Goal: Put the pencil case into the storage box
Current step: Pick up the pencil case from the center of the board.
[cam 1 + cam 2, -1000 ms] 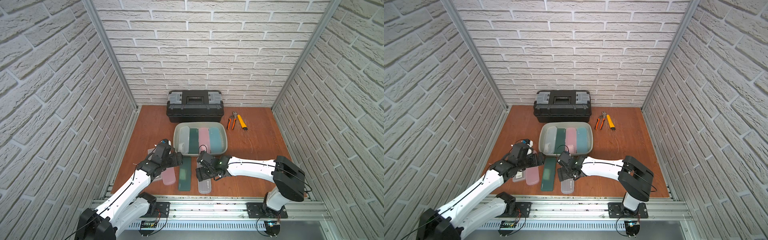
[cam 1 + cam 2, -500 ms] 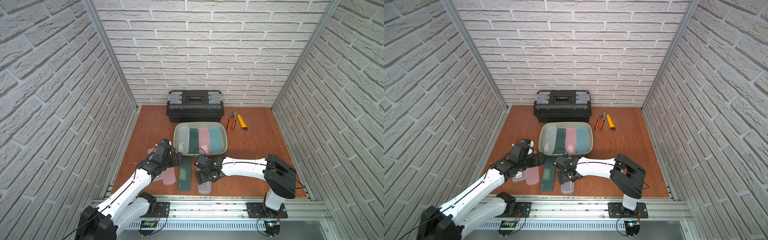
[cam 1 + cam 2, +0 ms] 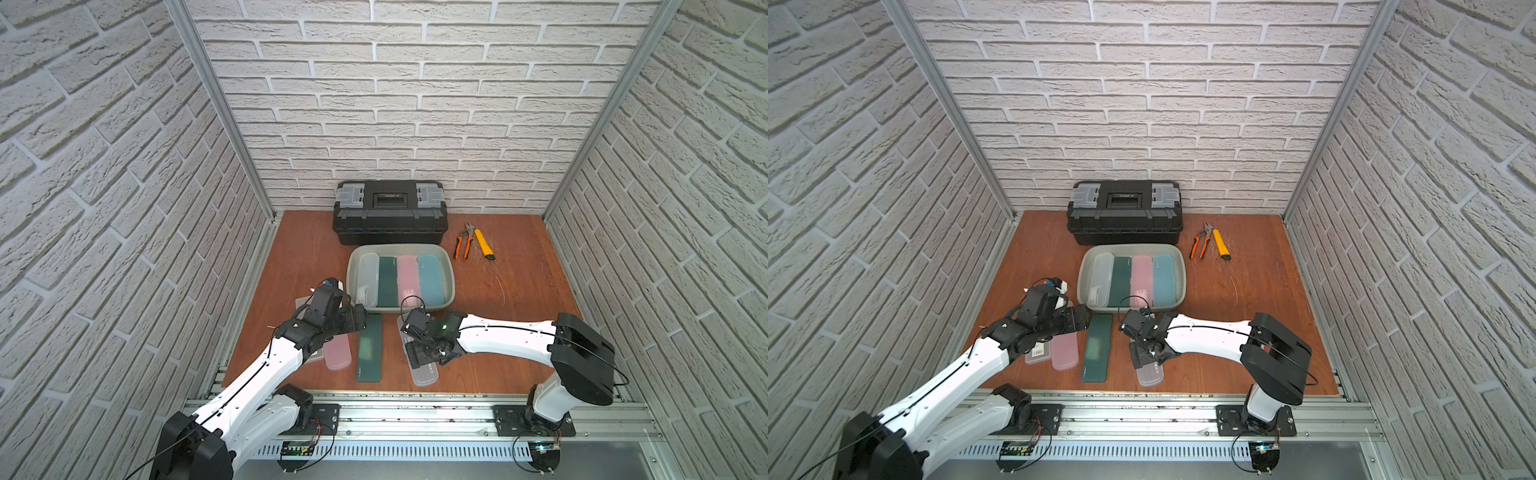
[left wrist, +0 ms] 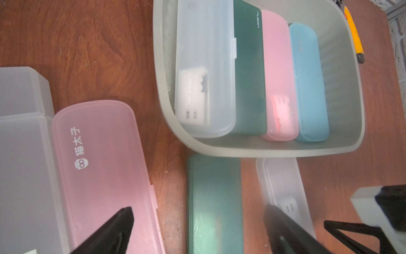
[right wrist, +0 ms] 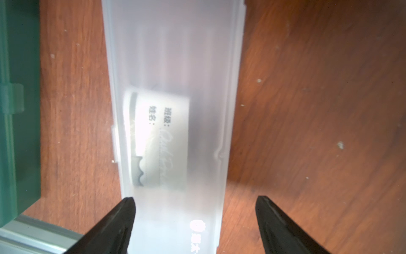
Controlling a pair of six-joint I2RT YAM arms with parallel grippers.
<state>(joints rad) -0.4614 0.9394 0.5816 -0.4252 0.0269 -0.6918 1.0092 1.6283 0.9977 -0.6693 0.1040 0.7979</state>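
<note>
Our right tool [image 5: 195,199] points straight down over the clear pencil case [image 5: 175,66] with its jaws apart, a finger on each side. Bare table [image 5: 307,110] shows between one finger and the case's edge, so nothing is clamped. Behind the tool the wrist bends down, and the white forearm lies low and nearly level, running back to the elbow above its base at the front right. The pencil case lies flat on the table near the front edge, close to the storage box [image 3: 446,257] but outside it. Our left tool [image 4: 198,209] is also spread wide and holds nothing. It hangs over the end of a pink case nearest the box, with a dark green case just beside that. Its arm slopes up from the front left base and reaches toward the box's near left corner. In the box we see four cases side by side: clear, dark green, pink and blue. Behind it stands a black toolbox [image 3: 390,212], with pliers [image 3: 463,241] off to the right.
</note>
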